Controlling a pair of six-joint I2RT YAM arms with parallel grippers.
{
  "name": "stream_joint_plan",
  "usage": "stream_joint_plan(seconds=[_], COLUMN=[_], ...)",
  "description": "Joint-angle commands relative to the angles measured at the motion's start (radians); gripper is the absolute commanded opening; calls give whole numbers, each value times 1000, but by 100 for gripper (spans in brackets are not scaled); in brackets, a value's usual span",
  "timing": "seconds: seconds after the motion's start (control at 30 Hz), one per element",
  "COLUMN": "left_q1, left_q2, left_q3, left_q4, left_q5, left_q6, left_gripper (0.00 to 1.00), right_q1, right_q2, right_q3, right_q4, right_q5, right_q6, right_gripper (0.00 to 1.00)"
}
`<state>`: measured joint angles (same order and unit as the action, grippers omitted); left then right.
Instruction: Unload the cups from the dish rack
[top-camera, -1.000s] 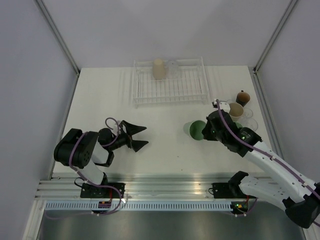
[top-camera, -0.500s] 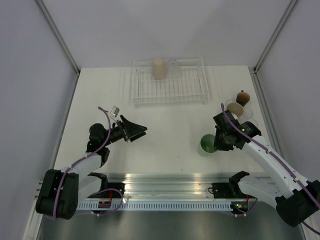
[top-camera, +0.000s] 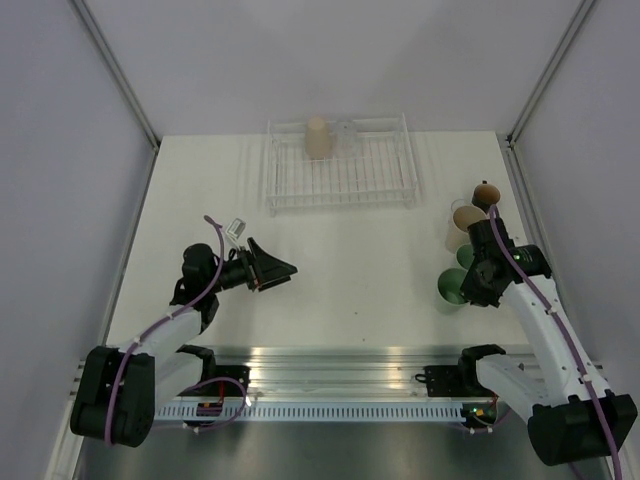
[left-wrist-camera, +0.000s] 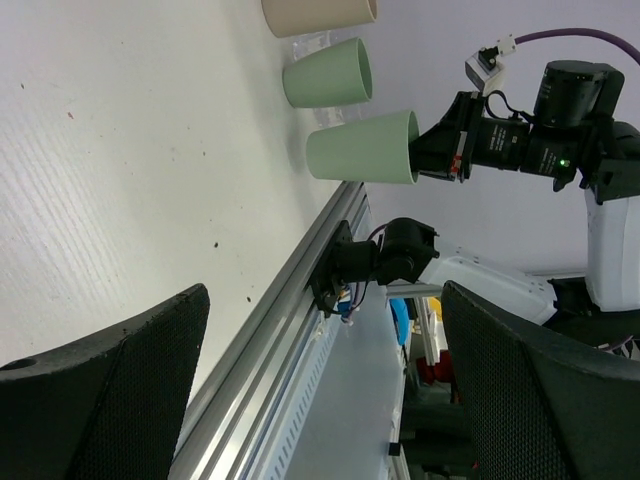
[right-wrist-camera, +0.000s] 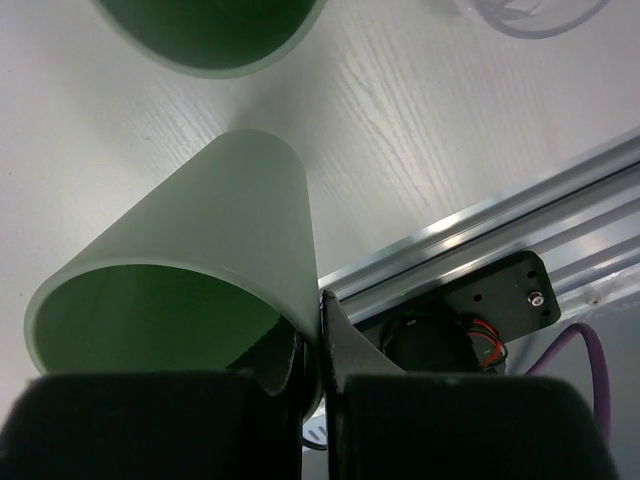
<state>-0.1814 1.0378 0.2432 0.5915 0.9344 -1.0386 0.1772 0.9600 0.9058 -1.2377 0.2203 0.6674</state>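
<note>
The white wire dish rack (top-camera: 340, 178) stands at the back centre and holds a beige cup (top-camera: 318, 138) and a clear cup (top-camera: 346, 130). My right gripper (top-camera: 464, 290) is shut on the rim of a mint green cup (top-camera: 450, 289), one finger inside and one outside, and holds it tilted low over the table at the right; it also shows in the right wrist view (right-wrist-camera: 210, 260) and the left wrist view (left-wrist-camera: 362, 146). A second mint cup (top-camera: 466, 256) and a beige cup (top-camera: 466, 218) stand just behind it. My left gripper (top-camera: 282, 269) is open and empty at the left.
A small dark brown cup (top-camera: 486, 192) stands behind the beige one, with clear plastic (right-wrist-camera: 530, 15) beside the cups. The aluminium rail (top-camera: 330, 362) runs along the near edge, close to the held cup.
My right arm has carried the mint green cup right and nearer, to beside the cups at the right. My left gripper has stayed nearly in place and still points right.
</note>
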Motion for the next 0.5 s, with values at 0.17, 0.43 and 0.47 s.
stream_joint_plan(seconds=[0.17,0.43,0.47], left_q1=[-3,-3,-3], left_q2=[-33,-91,-99], left_q3=[19,77,112], left_q4=[-56,-304,-350], left_q5=[30,29,27], left_q6=[75,152,178], left_gripper=[100,100,100], right_q1=[-120,-206,-211], right_q2=[-32,-12,-9], right_q3=[21,-18,-12], right_q4=[-9,43,40], right_q5=[-7,-64,-64], right_q6=[-58,-91,-92], right_gripper=[1,1,1])
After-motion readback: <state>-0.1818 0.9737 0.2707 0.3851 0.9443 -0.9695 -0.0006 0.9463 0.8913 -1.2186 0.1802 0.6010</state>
